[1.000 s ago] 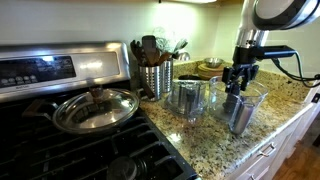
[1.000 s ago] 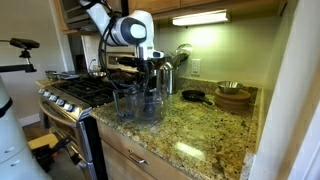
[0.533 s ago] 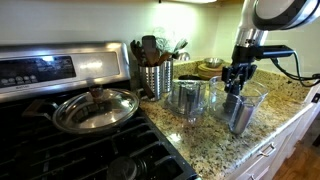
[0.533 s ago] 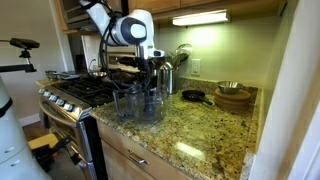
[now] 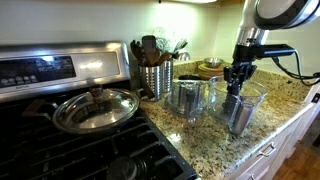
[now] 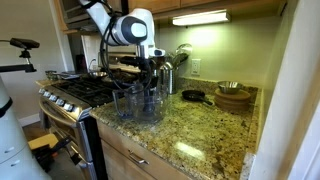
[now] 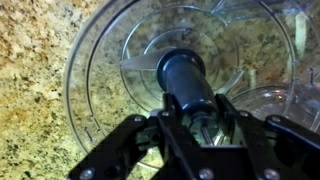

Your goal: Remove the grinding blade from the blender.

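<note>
Exterior views face the blender [image 5: 252,105] [image 6: 130,108] from opposite ends; wrist view looks closely down into it

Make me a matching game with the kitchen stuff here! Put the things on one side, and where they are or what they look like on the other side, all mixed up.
Things:
1. grinding blade
2. blender
3. utensil holder
4. pan

Clues:
A. sits on the stove
B. clear and round, on the speckled counter
C. dark, standing up in the middle of the blender
D. shiny metal, full of utensils

Pairs: 1-C, 2-B, 3-D, 4-A
</note>
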Tool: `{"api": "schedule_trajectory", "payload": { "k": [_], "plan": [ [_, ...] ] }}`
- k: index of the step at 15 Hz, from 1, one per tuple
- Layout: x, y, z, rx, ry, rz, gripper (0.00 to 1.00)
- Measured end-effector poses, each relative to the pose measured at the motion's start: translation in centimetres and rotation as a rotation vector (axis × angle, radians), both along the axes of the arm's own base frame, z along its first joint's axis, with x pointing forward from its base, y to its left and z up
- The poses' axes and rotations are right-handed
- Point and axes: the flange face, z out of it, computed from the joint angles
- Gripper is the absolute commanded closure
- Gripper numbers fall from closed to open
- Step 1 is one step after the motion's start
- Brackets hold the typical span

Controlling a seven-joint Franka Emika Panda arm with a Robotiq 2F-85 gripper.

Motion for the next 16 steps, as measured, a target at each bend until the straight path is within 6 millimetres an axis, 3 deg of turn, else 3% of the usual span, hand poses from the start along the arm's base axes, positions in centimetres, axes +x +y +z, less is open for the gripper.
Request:
{"api": "schedule_trajectory", "payload": {
  "k": [5, 13, 16],
  "plan": [
    [-0.5, 0.2, 1.6, 0.006, 0.015, -0.004, 0.81],
    [-2.6, 0.7, 9.1, 0.05, 0.057, 0.016, 0.81],
    [-2.4, 0.7, 10.3, 0.063, 0.065, 0.012, 0.81]
  ]
}}
